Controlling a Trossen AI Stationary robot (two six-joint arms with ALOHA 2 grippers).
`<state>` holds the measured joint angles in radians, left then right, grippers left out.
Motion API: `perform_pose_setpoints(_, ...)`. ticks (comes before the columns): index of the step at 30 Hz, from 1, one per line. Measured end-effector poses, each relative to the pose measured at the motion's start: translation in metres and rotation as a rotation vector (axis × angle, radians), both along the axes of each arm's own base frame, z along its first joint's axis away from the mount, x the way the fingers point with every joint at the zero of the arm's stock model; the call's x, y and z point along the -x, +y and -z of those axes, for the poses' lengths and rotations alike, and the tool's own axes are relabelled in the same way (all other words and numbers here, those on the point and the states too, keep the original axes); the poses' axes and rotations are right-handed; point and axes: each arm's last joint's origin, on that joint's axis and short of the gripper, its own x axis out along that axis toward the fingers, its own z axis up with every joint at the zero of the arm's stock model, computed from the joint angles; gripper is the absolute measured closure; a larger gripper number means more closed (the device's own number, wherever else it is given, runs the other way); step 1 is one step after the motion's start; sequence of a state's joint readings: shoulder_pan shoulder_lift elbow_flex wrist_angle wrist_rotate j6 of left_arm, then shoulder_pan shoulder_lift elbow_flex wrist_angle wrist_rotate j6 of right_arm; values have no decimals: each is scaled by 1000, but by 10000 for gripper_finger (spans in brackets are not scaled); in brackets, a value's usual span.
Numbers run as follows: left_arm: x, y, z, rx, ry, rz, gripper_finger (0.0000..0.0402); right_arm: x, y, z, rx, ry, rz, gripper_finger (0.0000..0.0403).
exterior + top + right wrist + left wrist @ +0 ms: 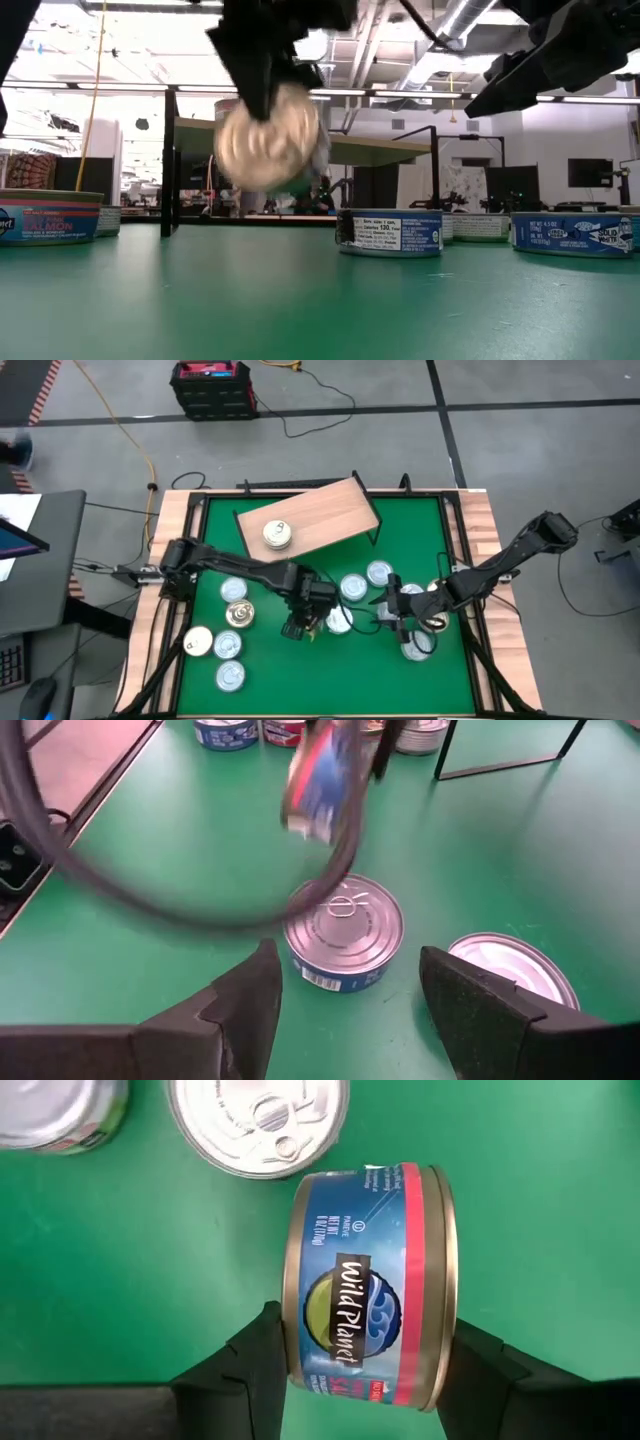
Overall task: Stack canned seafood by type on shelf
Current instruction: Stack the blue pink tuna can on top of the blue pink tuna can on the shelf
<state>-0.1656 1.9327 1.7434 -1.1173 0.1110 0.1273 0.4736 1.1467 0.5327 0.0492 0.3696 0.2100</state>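
A blue tin with a pink band [365, 1280] is in my left gripper [365, 1350], which is shut on it above the table's middle [300, 626]. In the low view the tin [268, 135] hangs clear of the green table. The shelf [330, 510], a light-wood board on thin black legs, stands at the far middle with one tin [277, 535] on top. My right gripper [345, 990] stands open over the table's right part [393, 610], just short of a silver-lidded tin [345, 932]. My left gripper pinches the tin between its two fingers, one finger [262, 1365] on one flat end and the other finger [470, 1370] on the opposite flat end [440, 1310]. The fingers come from above, pointing steeply down. The tin is turned on its edge and lifted clear of the table.
Several tins lie flat on the table: a group at the near left [228, 645], some at the middle [352, 587] and some at the right [418, 645]. Two silver lids [258, 1125] lie below the held tin. A dark cable [150, 910] crosses the right wrist view.
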Motion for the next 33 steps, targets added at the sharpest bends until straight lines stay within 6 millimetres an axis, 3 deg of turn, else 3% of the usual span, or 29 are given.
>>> perform_pose_setpoints(9, 49, 65, -89, 122, -218, -314, 218, -2, 1, 5, 8, 15, -1, 138)
perform_pose_setpoints(14, 87, 108, -116, 118, -313, -474, 218, -2, 2, 5, 8, 15, -4, 138)
perform_pose_setpoints(20, 139, 151, -131, 156, -484, -629, 218, -3, 2, 4, 12, 11, -10, 138)
perform_pose_setpoints(23, 160, 167, -128, 213, -549, -718, 218, -3, 2, 4, 23, 1, -16, 138)
perform_pose_setpoints(28, 177, 184, -103, 333, -523, -820, 218, -5, 1, 2, 21, -15, -15, 138)
perform_pose_setpoints(33, 181, 195, -84, 415, -497, -833, 217, -5, 1, 2, 20, -15, -15, 138)
